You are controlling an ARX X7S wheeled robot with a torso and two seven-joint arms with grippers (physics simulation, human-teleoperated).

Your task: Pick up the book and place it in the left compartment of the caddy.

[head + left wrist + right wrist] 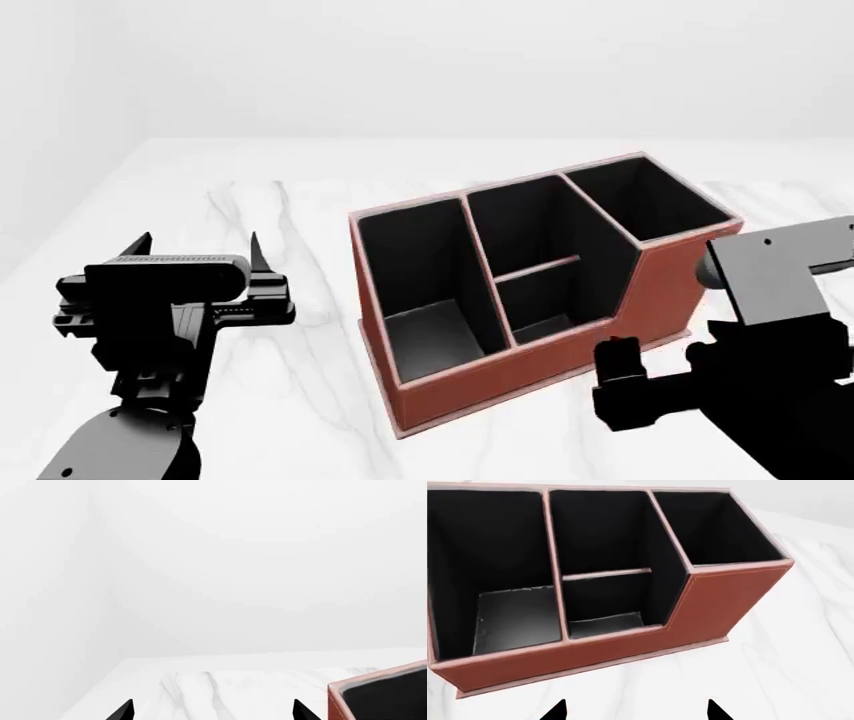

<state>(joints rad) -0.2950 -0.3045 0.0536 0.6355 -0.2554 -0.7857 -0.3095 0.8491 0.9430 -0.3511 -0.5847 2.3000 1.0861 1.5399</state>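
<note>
My left gripper (pixel 200 246): black fingers spread apart, holding nothing, hovering over white marble table (pixel 267 200) beside reddish-brown leather-look caddy (pixel 534 370). My right gripper (pixel 635 711): tips apart, holding nothing, near caddy's front wall. Small black book: not visible in any view. Long left compartment (pixel 416 290): dark floor showing.

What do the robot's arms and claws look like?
Both arms are matte black and blocky. The left claw has two thin pointed fingers on a ribbed crossbar, above a rounded dark grey segment. The right arm carries a plain grey box. No cables or markings show.
</note>
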